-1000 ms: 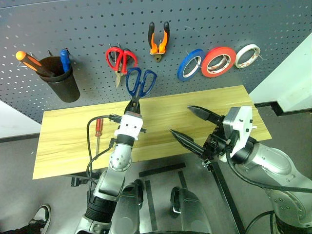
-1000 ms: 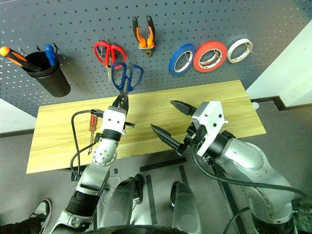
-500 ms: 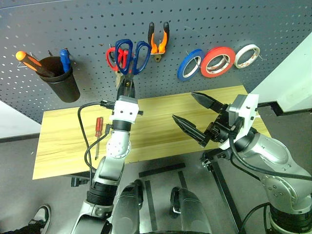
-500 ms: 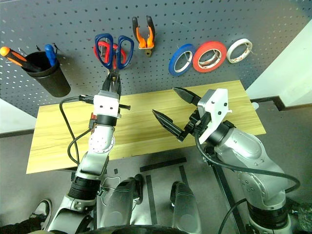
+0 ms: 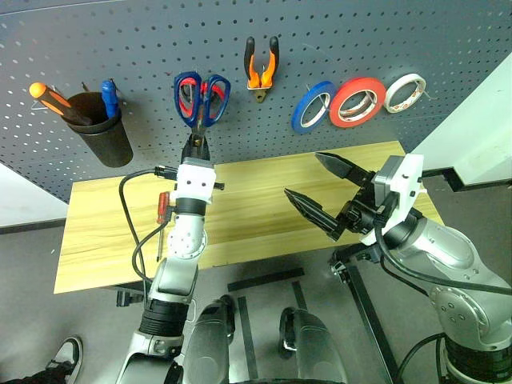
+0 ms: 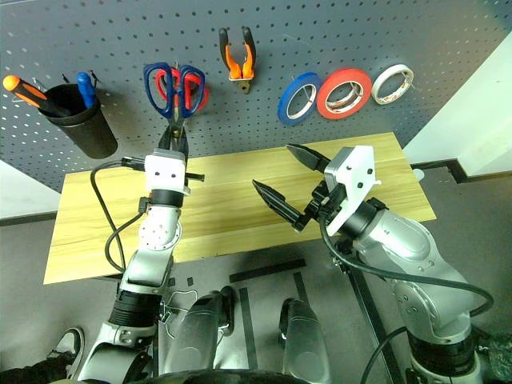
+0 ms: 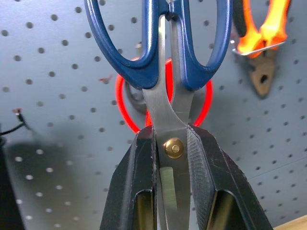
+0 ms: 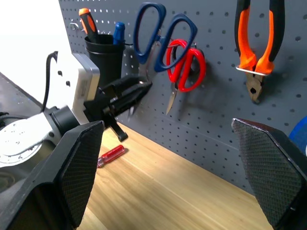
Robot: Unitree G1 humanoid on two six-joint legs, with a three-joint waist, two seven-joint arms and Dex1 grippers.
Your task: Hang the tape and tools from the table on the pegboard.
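L gripper (image 5: 196,146) clamps blue scissors (image 5: 202,98) by blades, up at pegboard (image 5: 336,32) over red scissors (image 8: 186,64); R gripper (image 5: 320,190) wide, empty.

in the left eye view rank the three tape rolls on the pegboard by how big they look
1. Red roll, the largest.
2. Blue roll, a little smaller; it hangs turned partly edge-on, so its true size is unsure.
3. White roll, the smallest.
All three hang on the pegboard, equally far away.

Grey floor (image 5: 48,256) along the lower frame, dark tape strips (image 5: 264,278) marked at lower centre. White wall panel (image 5: 480,128) at right edge, another white patch (image 5: 20,204) at left.
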